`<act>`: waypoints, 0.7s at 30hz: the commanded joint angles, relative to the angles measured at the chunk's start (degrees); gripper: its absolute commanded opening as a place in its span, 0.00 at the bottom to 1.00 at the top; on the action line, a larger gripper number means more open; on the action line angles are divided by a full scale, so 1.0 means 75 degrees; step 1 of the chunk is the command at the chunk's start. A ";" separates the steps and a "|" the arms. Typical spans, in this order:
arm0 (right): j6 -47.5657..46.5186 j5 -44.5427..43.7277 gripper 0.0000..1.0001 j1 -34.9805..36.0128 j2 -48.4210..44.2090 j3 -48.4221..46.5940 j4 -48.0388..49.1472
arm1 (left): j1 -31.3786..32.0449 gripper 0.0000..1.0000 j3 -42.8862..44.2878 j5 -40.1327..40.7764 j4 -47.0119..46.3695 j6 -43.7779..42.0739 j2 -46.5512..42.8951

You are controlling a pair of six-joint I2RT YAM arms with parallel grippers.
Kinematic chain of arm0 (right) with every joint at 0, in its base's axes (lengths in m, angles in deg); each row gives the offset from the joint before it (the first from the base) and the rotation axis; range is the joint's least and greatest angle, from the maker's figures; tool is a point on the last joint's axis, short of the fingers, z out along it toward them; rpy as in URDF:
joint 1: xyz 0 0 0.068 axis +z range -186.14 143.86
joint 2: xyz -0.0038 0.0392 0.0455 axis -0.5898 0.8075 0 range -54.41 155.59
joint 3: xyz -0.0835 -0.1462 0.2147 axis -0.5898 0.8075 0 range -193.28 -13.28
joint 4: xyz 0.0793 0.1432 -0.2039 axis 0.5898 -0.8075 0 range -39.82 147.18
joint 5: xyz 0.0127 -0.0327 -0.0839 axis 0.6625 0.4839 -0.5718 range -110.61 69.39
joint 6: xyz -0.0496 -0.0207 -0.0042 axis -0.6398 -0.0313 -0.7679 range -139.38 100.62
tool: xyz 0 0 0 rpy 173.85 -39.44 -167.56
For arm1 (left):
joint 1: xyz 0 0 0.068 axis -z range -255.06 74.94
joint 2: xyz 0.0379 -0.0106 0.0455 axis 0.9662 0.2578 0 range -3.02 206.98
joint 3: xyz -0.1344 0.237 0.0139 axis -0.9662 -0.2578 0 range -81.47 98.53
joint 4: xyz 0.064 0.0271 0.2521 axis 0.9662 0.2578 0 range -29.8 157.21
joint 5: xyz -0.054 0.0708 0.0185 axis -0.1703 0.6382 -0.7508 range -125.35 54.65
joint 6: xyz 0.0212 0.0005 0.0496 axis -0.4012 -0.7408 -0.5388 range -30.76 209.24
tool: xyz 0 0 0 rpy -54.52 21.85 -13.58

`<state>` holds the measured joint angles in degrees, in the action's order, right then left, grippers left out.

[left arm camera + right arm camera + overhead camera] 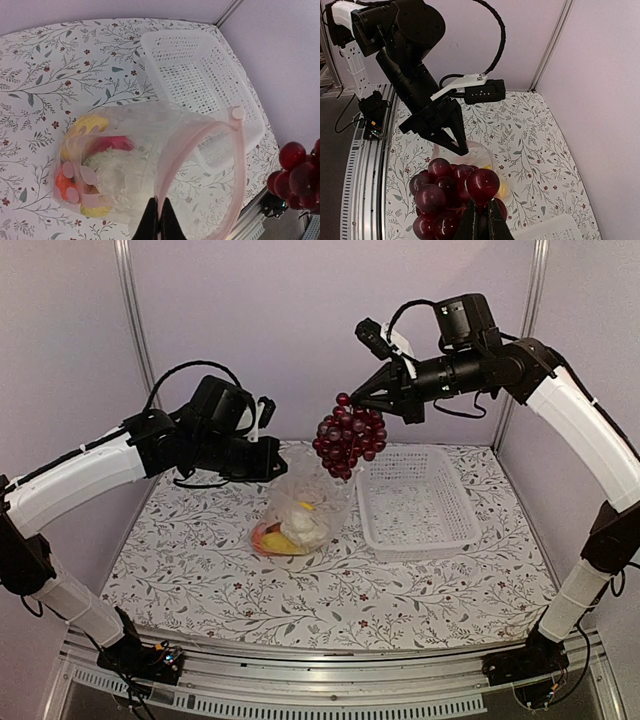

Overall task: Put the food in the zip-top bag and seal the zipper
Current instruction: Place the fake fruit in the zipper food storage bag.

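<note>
**Inspector A:** Top view first. What do we record?

**Inspector B:** We record the right claw (362,403) pinching the top of the grape bunch (348,440), which hangs in the air over the mouth of the zip-top bag (300,510). The left claw (275,465) holds the bag's upper edge. The bag's bottom rests on the bench (190,560), just beside the white basket (415,502).

**Inspector A:** Left wrist view?

**Inspector B:** We see its fingers (149,224) pressed together on the bag's rim. The zipper (197,137) gapes in a loop. Inside lie the cauliflower (120,172), red pepper (114,144), yellow piece (87,125) and orange pumpkin (59,187).

**Inspector A:** Right wrist view?

**Inspector B:** We note the right claw clamped on the bunch, with the bag's mouth beyond it under the left claw.
</note>
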<state>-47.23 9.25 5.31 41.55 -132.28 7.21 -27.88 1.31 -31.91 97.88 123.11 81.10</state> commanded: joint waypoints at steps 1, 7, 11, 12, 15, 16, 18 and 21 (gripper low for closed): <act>0.0092 0.0221 0.00 0.0313 0.0336 -0.0237 0.0075 | -0.0072 0.00 -0.0127 -0.0011 -0.0240 0.0066 -0.0147; 0.0082 0.0250 0.00 0.0569 0.0760 -0.0224 0.0135 | -0.0074 0.00 -0.0151 -0.0084 -0.0241 0.0112 -0.0250; 0.0007 0.0197 0.00 0.0568 0.1063 -0.0165 0.0277 | -0.0079 0.00 -0.0080 -0.0039 -0.0241 0.0090 -0.0322; -0.0006 0.0251 0.00 0.0570 0.1134 -0.0135 0.0303 | -0.0077 0.00 -0.0054 -0.0029 -0.0239 0.0078 -0.0334; 0.0010 0.0467 0.00 0.0599 0.1362 -0.0050 0.0276 | -0.0085 0.00 0.0005 -0.0014 -0.0230 0.0055 -0.0369; 0.0005 0.0478 0.00 0.0629 0.1436 0.0011 0.0275 | -0.0090 0.00 0.0027 -0.0014 -0.0212 0.0044 -0.0365; -0.0011 0.0435 0.00 0.0665 0.1564 0.0134 0.0282 | -0.0089 0.00 0.0054 0.0009 -0.0201 0.0026 -0.0367; 0.0007 0.0214 0.02 0.0672 0.1807 0.0262 0.0297 | -0.0084 0.00 0.0060 0.0010 -0.0206 0.0025 -0.0353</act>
<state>-47.28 11.22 9.77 52.70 -131.69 7.95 -27.88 0.99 -32.09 97.35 123.57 79.85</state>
